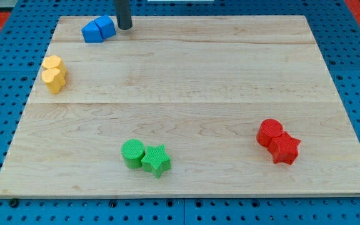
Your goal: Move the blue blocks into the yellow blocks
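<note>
Two blue blocks (98,29) sit pressed together near the board's top left; their exact shapes are hard to make out. Two yellow blocks (54,73) sit touching at the left edge, one above the other, below and left of the blue pair. My tip (124,27) rests on the board just right of the blue blocks, a small gap from them or barely touching; I cannot tell which.
A green cylinder (132,153) and green star (157,160) touch near the bottom middle. A red cylinder (270,132) and red star (285,149) touch at the right. The wooden board (205,81) lies on a blue pegboard surface.
</note>
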